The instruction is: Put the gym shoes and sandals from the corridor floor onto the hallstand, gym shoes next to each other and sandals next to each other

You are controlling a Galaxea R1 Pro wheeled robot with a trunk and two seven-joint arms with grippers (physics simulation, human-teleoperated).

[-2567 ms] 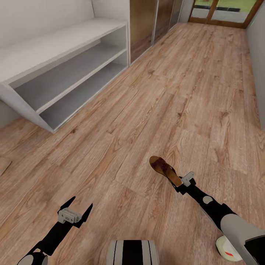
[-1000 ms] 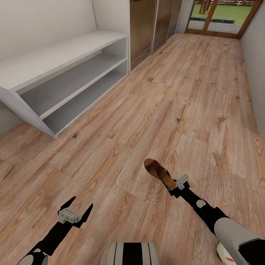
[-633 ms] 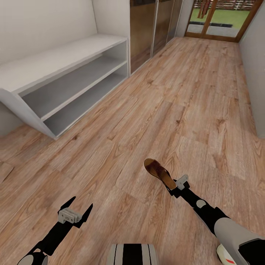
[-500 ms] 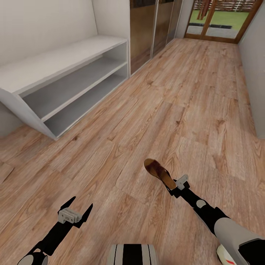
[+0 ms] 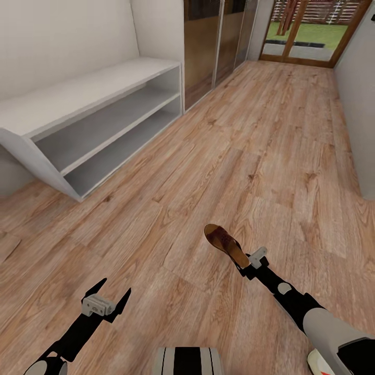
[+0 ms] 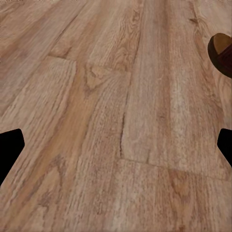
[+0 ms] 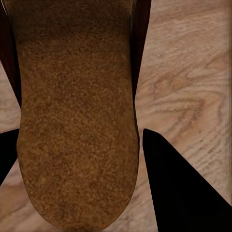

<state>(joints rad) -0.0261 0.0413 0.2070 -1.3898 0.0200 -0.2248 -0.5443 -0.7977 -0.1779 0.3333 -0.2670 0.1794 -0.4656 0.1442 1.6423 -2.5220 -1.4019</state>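
Note:
One dark brown sandal (image 5: 225,244) with a tan footbed (image 7: 72,116) hangs above the corridor floor (image 5: 260,135), and my right gripper (image 5: 245,265) is shut on its heel end. Up close, black fingers (image 7: 179,183) flank the footbed. My left gripper (image 5: 114,288) is open and holds nothing, low over the planks at lower left. Its wrist view has the sandal's toe (image 6: 222,50) at the edge. The light-grey hallstand (image 5: 94,88) stands against the left wall, its top and two shelves bare. A white shape with a red patch (image 5: 319,363), maybe a gym shoe, peeks out behind my right arm.
Dark wooden cupboard doors (image 5: 208,41) line the left wall beyond the hallstand. A glazed door (image 5: 307,31) to a green yard closes the far end. A grey wall (image 5: 359,104) bounds the right side. Wide open planks run between the walls.
The whole view has shifted: the camera moved, so more of the far door shows and the hallstand sits slightly lower. The sandal stays in my right gripper; both arms keep their pose.

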